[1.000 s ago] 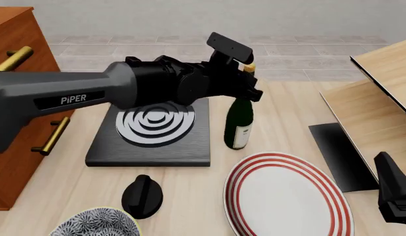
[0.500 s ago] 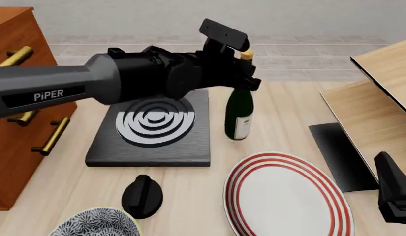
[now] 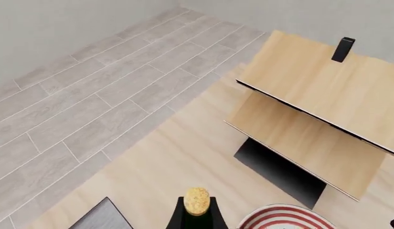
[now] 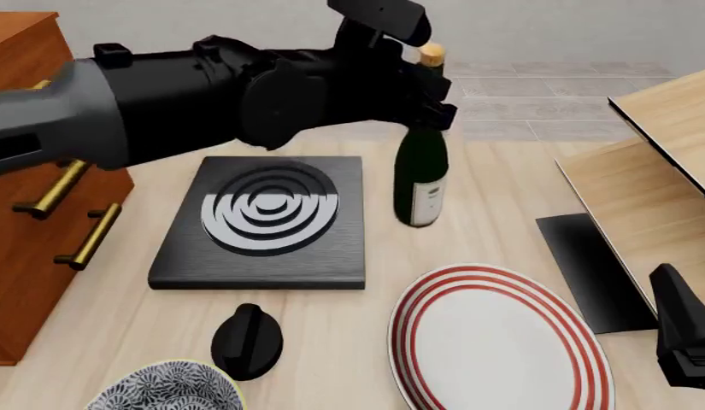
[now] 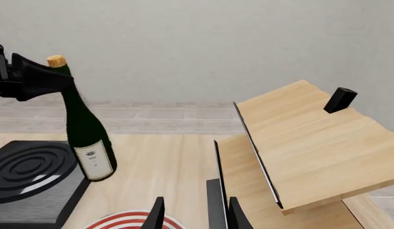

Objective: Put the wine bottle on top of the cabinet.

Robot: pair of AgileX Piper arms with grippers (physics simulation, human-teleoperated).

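The wine bottle (image 4: 420, 175), dark green with a gold cap and a white label, hangs upright just right of the black burner block, its base slightly above the table. My left gripper (image 4: 427, 96) is shut on its neck just below the cap. The right wrist view shows the bottle (image 5: 88, 138) with the left gripper (image 5: 58, 78) clamped at its neck. The left wrist view shows the cap (image 3: 197, 199). The reddish-brown cabinet (image 4: 13, 265) with brass handles stands at the far left. My right gripper (image 4: 685, 340) is open and empty at the lower right, its fingers (image 5: 157, 214) apart.
A black burner block (image 4: 267, 213) with grey rings lies mid-table. A black knob (image 4: 247, 340), a patterned bowl (image 4: 164, 389) and a red-striped plate (image 4: 495, 342) sit near the front. A pale wood panelled piece (image 4: 660, 179) over a black mat (image 4: 590, 265) stands at the right.
My left arm has risen and lifted the wine bottle upward, its base now higher over the table. The right gripper has not moved.
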